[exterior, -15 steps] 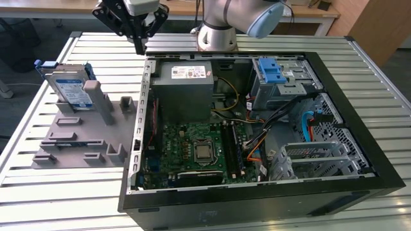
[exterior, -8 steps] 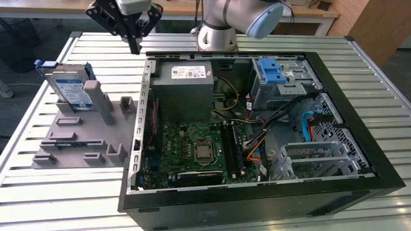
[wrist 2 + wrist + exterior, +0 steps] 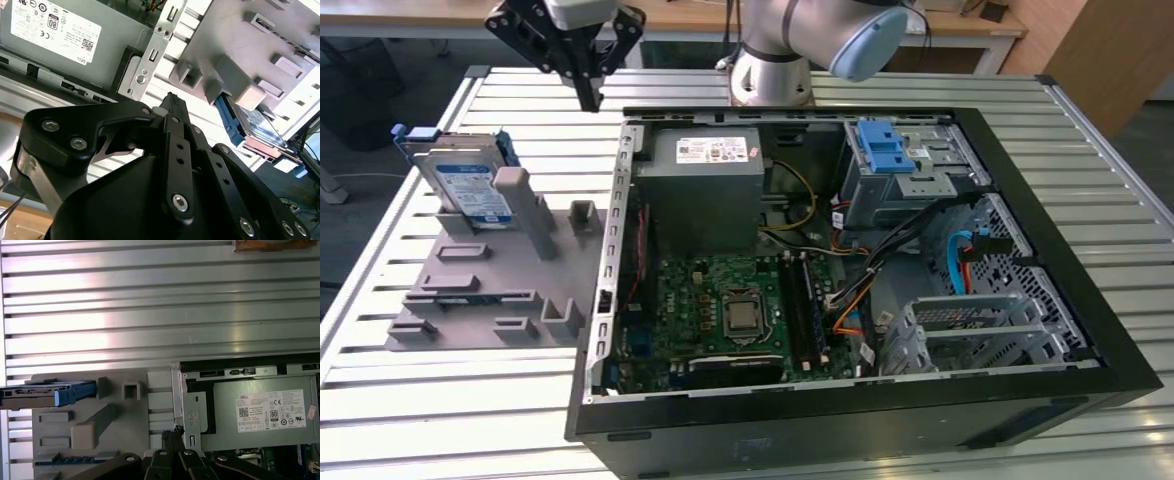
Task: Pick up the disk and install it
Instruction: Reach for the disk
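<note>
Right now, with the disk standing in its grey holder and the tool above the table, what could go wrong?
1. The tool looks shut and hangs apart from the disk; lowered like that, it could tip the disk, standing on edge in the grey holder, instead of gripping it.
2. Cables lie beside the drive bay inside the case; the disk might snag them.

Disk (image 3: 464, 190) standing on holder (image 3: 520, 262), open case (image 3: 854, 435) to the exterior view's right
</note>
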Motion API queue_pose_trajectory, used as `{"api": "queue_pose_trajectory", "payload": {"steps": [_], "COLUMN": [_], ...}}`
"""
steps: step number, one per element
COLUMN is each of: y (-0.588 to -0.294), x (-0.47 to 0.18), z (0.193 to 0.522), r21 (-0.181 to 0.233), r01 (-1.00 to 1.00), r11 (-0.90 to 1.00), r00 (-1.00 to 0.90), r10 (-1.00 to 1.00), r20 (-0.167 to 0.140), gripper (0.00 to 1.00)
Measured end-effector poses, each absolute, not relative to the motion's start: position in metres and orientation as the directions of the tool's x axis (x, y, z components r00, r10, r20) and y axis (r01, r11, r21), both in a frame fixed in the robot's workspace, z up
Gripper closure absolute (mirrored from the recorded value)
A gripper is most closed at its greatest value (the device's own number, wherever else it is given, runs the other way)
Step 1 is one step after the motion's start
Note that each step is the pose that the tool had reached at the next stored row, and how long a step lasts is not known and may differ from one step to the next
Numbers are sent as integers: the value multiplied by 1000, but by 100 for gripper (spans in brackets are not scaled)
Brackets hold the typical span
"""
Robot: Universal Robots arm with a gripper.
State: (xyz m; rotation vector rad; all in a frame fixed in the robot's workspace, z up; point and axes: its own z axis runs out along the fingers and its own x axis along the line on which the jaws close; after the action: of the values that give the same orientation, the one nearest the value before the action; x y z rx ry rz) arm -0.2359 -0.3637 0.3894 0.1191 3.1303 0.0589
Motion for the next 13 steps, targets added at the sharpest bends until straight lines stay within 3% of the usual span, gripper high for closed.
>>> {"api": "queue_pose_trajectory", "payload": {"steps": [13], "y": [-361], "x": [-250], "z": [389], "r21": [38], "r01": [76], "r11": [996], "r00": [-997], "r10": [76], "r20": [-7], "gripper": [89]}}
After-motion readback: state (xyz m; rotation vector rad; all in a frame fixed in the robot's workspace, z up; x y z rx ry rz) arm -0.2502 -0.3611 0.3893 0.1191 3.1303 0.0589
